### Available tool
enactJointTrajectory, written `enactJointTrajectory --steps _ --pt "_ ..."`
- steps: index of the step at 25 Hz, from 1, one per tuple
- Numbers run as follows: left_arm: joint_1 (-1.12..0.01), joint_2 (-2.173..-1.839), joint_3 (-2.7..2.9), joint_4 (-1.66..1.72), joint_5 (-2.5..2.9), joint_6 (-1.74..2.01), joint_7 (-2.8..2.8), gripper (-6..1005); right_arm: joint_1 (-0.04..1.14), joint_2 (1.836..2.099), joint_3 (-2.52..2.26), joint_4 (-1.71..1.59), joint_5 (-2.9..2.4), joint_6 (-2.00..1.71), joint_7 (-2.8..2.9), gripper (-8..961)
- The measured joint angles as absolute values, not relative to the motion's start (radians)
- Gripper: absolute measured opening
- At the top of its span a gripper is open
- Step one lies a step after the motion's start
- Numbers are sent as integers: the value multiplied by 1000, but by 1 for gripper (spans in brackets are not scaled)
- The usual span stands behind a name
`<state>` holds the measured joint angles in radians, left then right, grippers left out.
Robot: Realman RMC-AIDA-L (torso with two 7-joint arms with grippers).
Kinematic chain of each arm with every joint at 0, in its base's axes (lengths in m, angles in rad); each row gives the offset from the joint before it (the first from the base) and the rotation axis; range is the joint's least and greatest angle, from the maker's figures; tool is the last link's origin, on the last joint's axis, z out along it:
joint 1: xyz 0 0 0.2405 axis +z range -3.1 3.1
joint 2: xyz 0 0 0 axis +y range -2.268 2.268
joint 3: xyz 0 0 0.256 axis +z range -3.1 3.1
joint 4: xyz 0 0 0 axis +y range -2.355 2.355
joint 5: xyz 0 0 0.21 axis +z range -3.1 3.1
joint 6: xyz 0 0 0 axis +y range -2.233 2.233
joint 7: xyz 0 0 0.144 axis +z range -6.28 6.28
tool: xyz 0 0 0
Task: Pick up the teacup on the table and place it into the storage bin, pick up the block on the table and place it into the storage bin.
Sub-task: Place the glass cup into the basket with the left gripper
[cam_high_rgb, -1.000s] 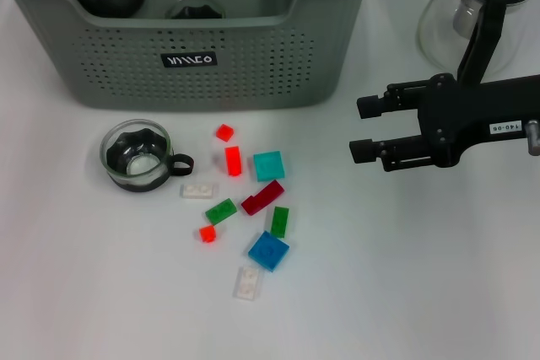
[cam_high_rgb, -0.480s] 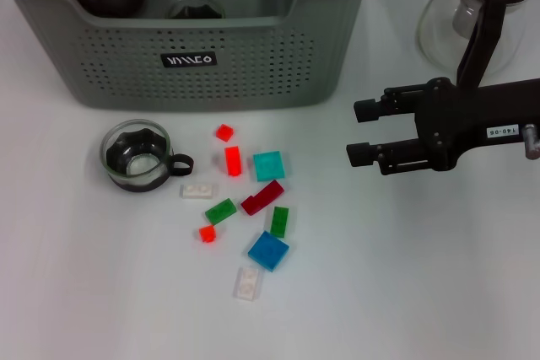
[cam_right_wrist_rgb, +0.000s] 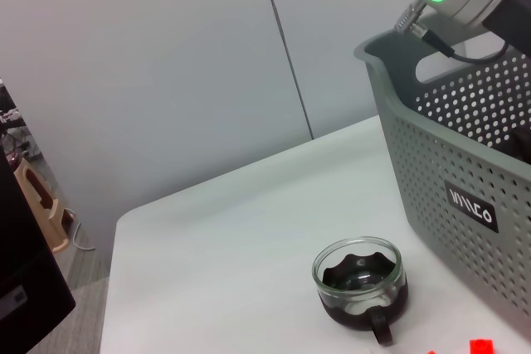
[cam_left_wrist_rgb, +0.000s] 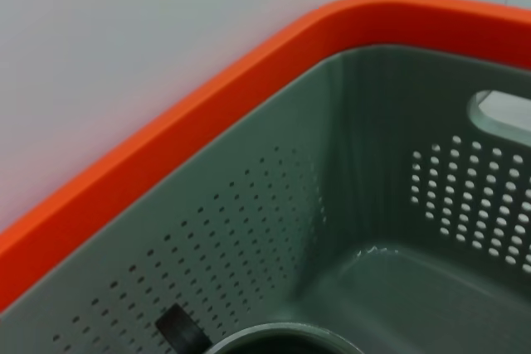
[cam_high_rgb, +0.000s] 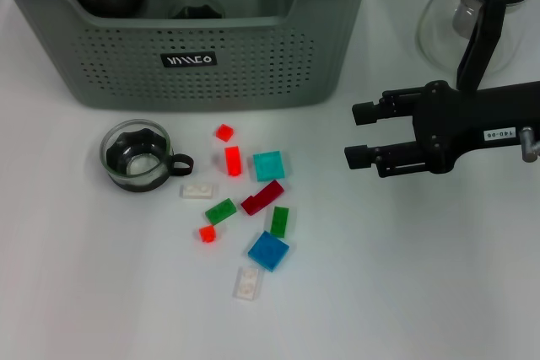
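One teacup [cam_high_rgb: 137, 156] on table | ten blocks [cam_high_rgb: 268, 165] | right tool [cam_high_rgb: 358, 134] open, empty

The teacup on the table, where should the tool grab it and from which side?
Probably the rim of the teacup, from above. It stands upright with its mouth open, and its black handle points toward the blocks, so pinch the glass wall on the side away from them.

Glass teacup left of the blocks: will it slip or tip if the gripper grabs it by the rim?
The teacup looks like smooth glass, so probably slippery and breakable. It sits upright, wide and low, so tipping seems unlikely. Its side handle could make it swing off-centre.
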<state>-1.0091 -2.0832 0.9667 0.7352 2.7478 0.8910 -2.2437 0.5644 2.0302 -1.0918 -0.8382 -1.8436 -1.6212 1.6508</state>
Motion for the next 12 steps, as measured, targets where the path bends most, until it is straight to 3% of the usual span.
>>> enactJointTrajectory --steps 12 --pt "-1001 -2088 970 726 2750 900 -2269 69 564 2031 -1088 -828 -1857 -1621 1643 748"
